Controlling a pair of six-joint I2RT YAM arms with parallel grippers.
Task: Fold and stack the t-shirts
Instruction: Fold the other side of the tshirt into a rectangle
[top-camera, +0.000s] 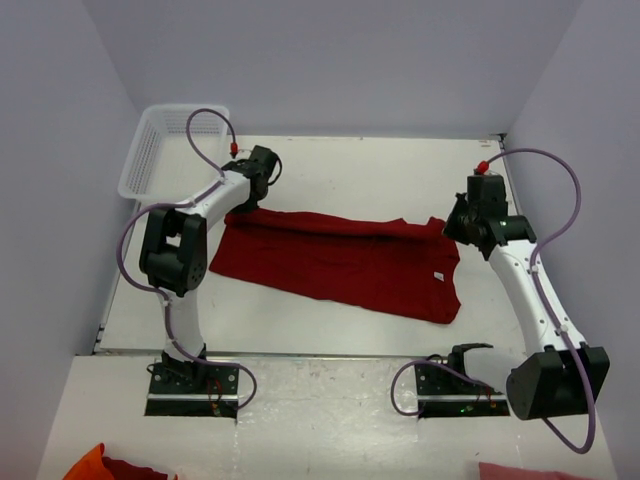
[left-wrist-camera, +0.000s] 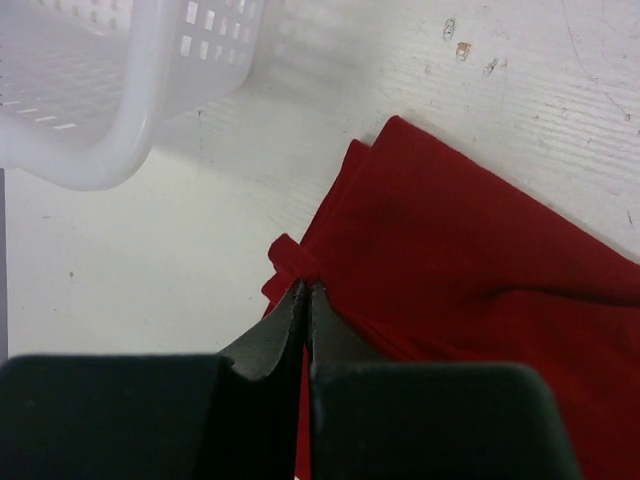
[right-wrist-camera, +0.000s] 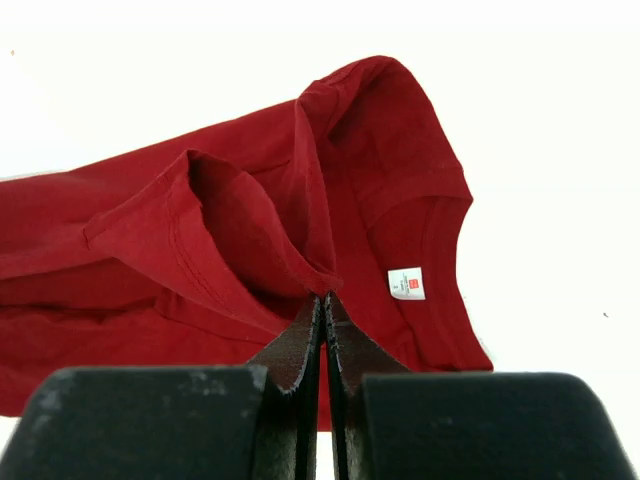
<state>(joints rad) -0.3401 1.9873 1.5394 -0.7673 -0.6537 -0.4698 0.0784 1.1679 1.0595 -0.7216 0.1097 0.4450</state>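
Red t-shirt (top-camera: 340, 262) half-folded, left gripper (left-wrist-camera: 307, 291) and right gripper (right-wrist-camera: 323, 300) clamped on its edge, white basket (top-camera: 150, 150) near its corner

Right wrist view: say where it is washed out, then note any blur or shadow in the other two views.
Right wrist view: the table is blown out to plain white around the t-shirt, yet the neck label is crisp. Left wrist view: the basket is soft, out of focus. Top external view: even light, no harsh shadows.
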